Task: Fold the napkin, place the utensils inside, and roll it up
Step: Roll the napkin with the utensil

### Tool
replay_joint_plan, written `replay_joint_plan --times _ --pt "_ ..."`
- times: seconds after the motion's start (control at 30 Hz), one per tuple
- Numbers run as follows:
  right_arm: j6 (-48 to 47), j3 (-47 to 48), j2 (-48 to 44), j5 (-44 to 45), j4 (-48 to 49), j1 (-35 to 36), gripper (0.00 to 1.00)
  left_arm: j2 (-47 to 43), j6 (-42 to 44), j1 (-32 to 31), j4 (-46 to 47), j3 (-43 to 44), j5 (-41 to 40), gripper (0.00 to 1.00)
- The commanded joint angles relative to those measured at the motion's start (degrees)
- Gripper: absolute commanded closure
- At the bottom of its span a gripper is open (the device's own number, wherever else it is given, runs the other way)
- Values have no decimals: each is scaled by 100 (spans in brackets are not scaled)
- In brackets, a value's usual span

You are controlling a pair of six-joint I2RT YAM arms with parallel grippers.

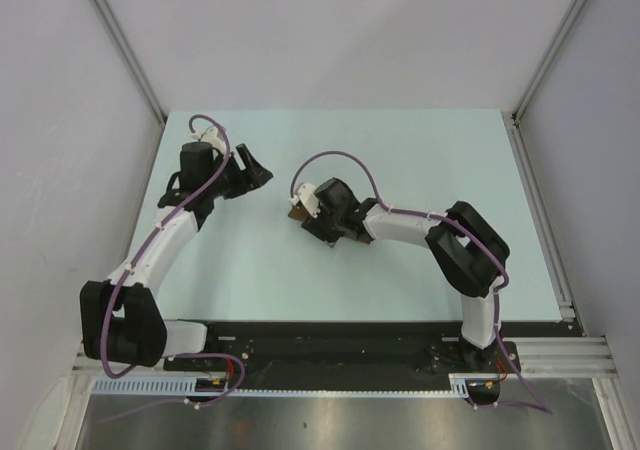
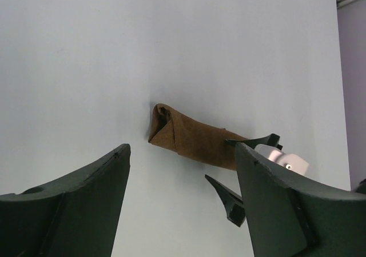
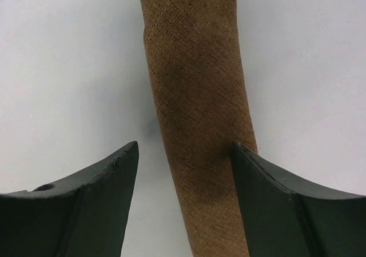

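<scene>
The napkin (image 2: 194, 140) lies on the table as a narrow dark-brown roll, with its folded end toward the left arm. My right gripper (image 3: 185, 147) hangs open over it. The roll (image 3: 197, 97) runs between the jaws, close against the right finger (image 3: 269, 200), and pale table shows between it and the left finger (image 3: 97, 200). From above the roll shows on both sides of the right gripper (image 1: 318, 222). My left gripper (image 2: 183, 149) is open with nothing in it, a short way back from the roll's folded end. No utensils show in any view.
The pale table (image 1: 420, 160) is walled by white panels on three sides, with a metal rail (image 1: 545, 220) along its right edge. The left arm (image 1: 170, 230) reaches up the left side. The right arm (image 1: 430, 235) bends in from the right.
</scene>
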Motion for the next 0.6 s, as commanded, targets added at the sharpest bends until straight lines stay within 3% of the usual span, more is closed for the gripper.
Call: replay_joint_plan --times 0.0,0.37,0.57 --pt "-172 247 294 89 91 -94 30 -293 153 162 -75 11 170 22" --pt "188 1091 927 -1325 -901 -753 42 -504 223 434 -181 -33 319 22" --pt "487 1417 1235 -2029 -1201 -1087 44 -548 258 540 -216 -33 372 22"
